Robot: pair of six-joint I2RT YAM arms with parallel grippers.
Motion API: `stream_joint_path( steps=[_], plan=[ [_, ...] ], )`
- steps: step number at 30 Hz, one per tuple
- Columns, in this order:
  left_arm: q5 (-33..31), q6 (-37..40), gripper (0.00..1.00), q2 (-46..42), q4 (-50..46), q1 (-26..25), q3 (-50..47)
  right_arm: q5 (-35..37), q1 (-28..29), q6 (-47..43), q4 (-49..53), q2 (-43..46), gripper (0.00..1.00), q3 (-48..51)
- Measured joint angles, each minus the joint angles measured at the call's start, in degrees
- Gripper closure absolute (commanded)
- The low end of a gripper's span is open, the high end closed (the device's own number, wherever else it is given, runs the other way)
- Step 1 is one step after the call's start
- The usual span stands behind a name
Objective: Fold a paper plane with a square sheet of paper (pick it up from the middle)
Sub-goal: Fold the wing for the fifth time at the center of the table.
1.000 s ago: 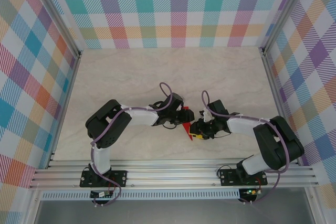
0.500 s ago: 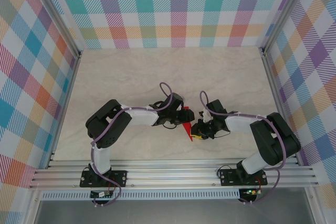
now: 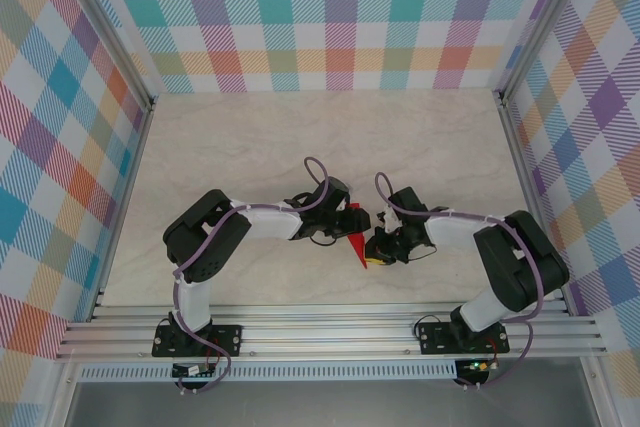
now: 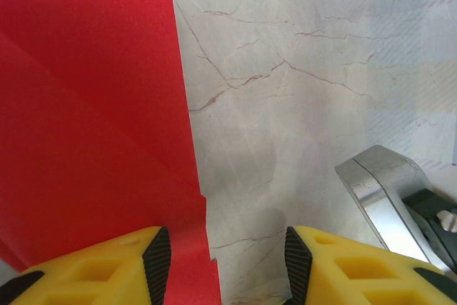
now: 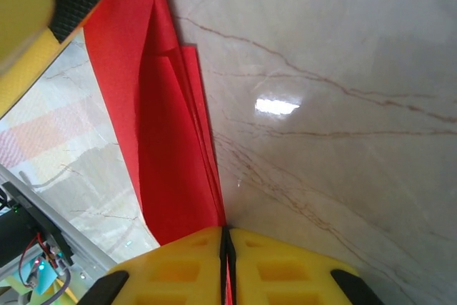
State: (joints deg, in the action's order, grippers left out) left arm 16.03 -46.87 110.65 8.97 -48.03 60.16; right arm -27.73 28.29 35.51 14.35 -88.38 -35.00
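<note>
The red paper plane (image 3: 355,239) lies folded on the marble tabletop between the two grippers. In the right wrist view it is a narrow layered strip (image 5: 168,141) running away from my right gripper (image 5: 226,236), whose yellow fingers are shut on its near end, with a red sliver between the pads. My left gripper (image 4: 227,266) is open just above the table. Its left pad (image 4: 157,261) sits over the paper's edge (image 4: 93,126) and its right pad over bare marble. In the top view, the left gripper (image 3: 347,220) and right gripper (image 3: 374,247) almost meet.
The right gripper's metal and black body (image 4: 389,191) is close on the right in the left wrist view. The left gripper's yellow finger (image 5: 36,12) hangs over the paper's far end. Plaid walls (image 3: 340,17) and aluminium frame rails (image 3: 330,332) enclose the table.
The right gripper's jaws have closed onto the near end of the red paper, and the right arm has shifted slightly left. The left arm has stayed put with its jaws open.
</note>
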Motion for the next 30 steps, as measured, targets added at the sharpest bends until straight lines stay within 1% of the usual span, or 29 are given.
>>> stream_joint_path(
  steps=[3, 6, 9, 12, 16, 22, 30],
  plan=[
    [0.0, 0.0, 0.51, 0.0, 0.0, 0.0, 0.0, 3.3, 1.0, 0.3, 0.5, 2.7, 0.86, 0.6],
    [0.0, 0.0, 0.51, 0.0, 0.0, 0.0, 0.0, 6.1, 1.3, 1.0, 3.1, 7.9, 0.89, 1.9],
    [0.0, 0.0, 0.51, 0.0, -0.1, 0.0, 0.0, 5.1, 1.2, 2.2, 2.4, 13.0, 0.94, 2.7],
    [0.0, 0.0, 0.51, 0.0, -0.1, 0.0, 0.0, 2.1, 1.2, 4.2, -1.5, 14.5, 0.95, 3.1],
    [0.0, 0.0, 0.51, 0.0, -0.2, 0.0, 0.1, -1.2, 1.5, 6.8, -6.5, 13.2, 0.97, 3.7],
    [0.0, 0.0, 0.51, 0.0, -0.2, 0.0, 0.1, -2.5, 1.8, 8.7, -10.7, 8.1, 0.97, 3.7],
    [0.0, 0.0, 0.51, 0.0, -0.2, 0.0, 0.1, -1.1, 2.6, 8.6, -9.9, 5.4, 0.97, 3.4]
  ],
)
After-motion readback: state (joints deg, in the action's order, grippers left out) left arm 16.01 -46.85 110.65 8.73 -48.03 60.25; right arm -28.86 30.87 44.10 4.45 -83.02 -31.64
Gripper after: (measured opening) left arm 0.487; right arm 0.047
